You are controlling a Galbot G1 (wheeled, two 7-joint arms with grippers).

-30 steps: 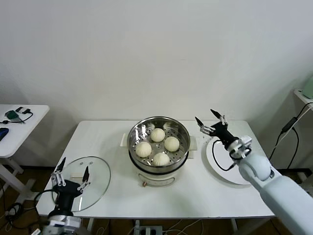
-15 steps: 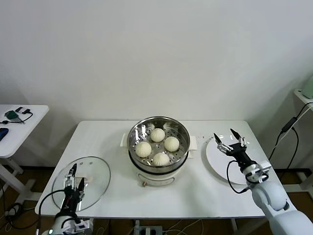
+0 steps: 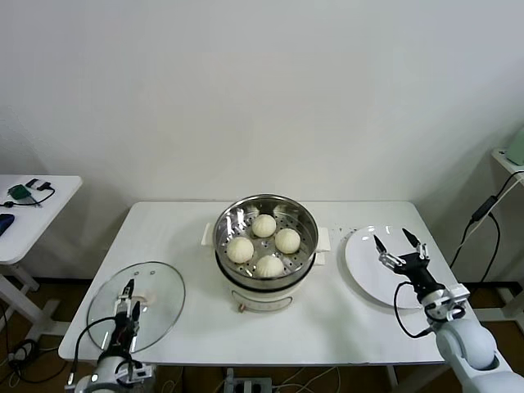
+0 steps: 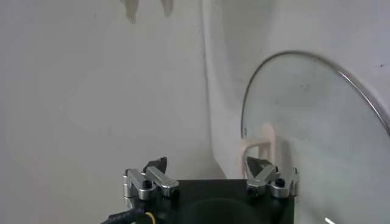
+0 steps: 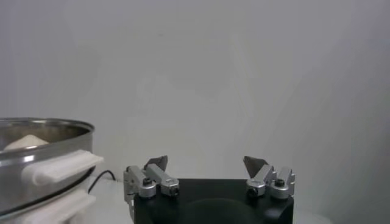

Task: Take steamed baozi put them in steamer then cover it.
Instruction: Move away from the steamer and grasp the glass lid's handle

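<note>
White wall behind, white surface (image 3: pixel 327 323) before us; the round shiny steel steamer on its white electric base (image 3: pixel 266 246) sits mid-surface with four cream-white domed baozi (image 3: pixel 264 244) on its perforated tray, uncovered; the round clear glass cover with metal rim (image 3: pixel 155 299) lies flat at the near left corner, well apart. Our left hand (image 3: pixel 127 304) hovers over its flat white handle (image 4: pixel 259 143), fingers spread around it, not closed; we judge the glass heavy, slick and breakable, so grip the handle squarely. Our right hand (image 3: pixel 400 250) hangs wide above the flat white plate (image 3: pixel 368 270).
</note>
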